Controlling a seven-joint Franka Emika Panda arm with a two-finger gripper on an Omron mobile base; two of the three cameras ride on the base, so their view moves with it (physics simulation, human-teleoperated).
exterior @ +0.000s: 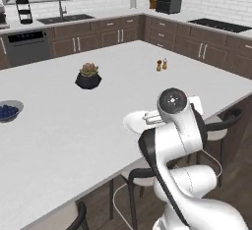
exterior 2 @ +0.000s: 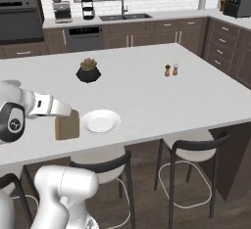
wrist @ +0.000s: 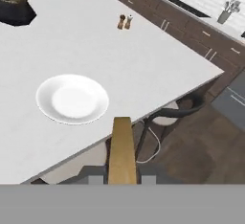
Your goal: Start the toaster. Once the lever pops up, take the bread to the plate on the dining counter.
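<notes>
The gripper (exterior 2: 73,115) is clamped on the bread (exterior 2: 67,125), which hangs upright at the left of the right base view, just left of the plate (exterior 2: 100,121). In the hand view the bread (wrist: 121,151) rises edge-on from the bottom centre between the fingertips, with the plate (wrist: 72,98) at centre left, bare, on the dining counter (wrist: 143,65) near its front edge. The toaster (exterior: 169,3) sits at the top of the left base view on the back counter. A potted succulent (exterior 2: 88,70) and two shakers (exterior 2: 171,70) stand farther back on the dining counter; a stool (exterior 2: 191,149) stands below its edge.
</notes>
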